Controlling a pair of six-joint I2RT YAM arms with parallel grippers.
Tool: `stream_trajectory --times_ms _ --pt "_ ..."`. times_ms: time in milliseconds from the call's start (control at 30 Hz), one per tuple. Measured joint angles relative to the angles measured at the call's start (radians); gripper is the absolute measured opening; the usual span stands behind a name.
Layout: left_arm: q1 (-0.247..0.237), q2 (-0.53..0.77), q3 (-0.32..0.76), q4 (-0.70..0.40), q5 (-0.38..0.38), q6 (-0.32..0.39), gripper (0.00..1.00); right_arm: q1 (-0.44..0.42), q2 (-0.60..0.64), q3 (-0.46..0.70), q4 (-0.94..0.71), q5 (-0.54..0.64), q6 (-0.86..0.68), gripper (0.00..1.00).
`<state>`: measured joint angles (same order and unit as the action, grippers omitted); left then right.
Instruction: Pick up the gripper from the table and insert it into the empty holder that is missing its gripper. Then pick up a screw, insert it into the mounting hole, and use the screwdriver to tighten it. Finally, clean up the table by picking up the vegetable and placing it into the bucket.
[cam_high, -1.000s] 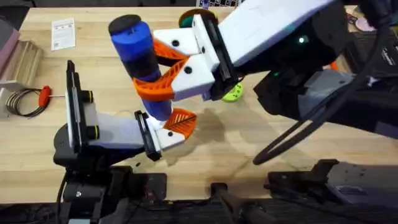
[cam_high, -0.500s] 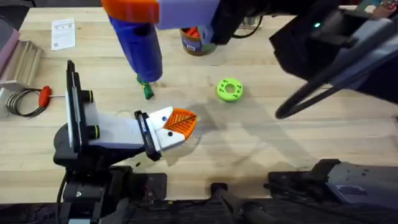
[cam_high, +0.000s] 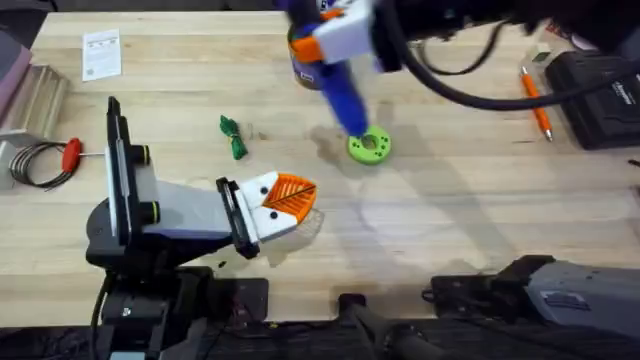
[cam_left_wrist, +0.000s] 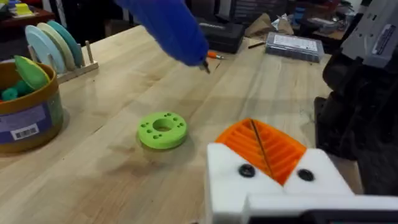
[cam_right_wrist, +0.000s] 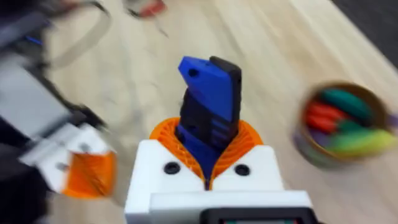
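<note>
On the bench (cam_high: 470, 225), the left claw (cam_high: 285, 203) rests low, its orange ribbed pads pressed together, closed on nothing. Just beyond it lies the dark-green toy vegetable (cam_high: 233, 137). The right claw (cam_right_wrist: 208, 163) clamps the blue screwdriver (cam_high: 343, 85), tip down at the green disc (cam_high: 369, 146). The bucket (cam_left_wrist: 26, 109) stands behind.

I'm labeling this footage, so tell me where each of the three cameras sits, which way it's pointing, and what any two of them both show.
Overhead: above the arm bases, looking down and forward at the table; both arms show.
Left wrist: on the left arm, looking across the table past its own left gripper at the green disc.
Right wrist: on the right arm, looking down past the right gripper, which holds the screwdriver.
Shared: all three show the screwdriver and the bucket.
</note>
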<state>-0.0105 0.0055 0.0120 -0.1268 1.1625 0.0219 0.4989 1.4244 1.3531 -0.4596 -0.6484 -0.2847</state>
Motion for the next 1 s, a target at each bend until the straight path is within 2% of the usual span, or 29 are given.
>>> stream_trajectory --times_ms 267,467,733,1000 --pt "0.000 0.000 0.000 0.000 0.000 0.000 0.005 -0.131 -0.114 0.040 -0.316 0.307 -0.279 0.021" --pt "0.000 0.000 0.000 0.000 0.000 0.000 0.005 -0.212 -0.074 0.043 -0.498 0.513 -0.515 0.020" --pt "0.000 0.000 0.000 0.000 0.000 0.000 0.005 -0.338 0.043 -0.051 -0.467 0.604 -0.787 0.020" --pt "0.000 0.000 0.000 0.000 0.000 0.000 0.005 -0.426 0.196 -0.136 -0.326 0.621 -0.944 0.020"
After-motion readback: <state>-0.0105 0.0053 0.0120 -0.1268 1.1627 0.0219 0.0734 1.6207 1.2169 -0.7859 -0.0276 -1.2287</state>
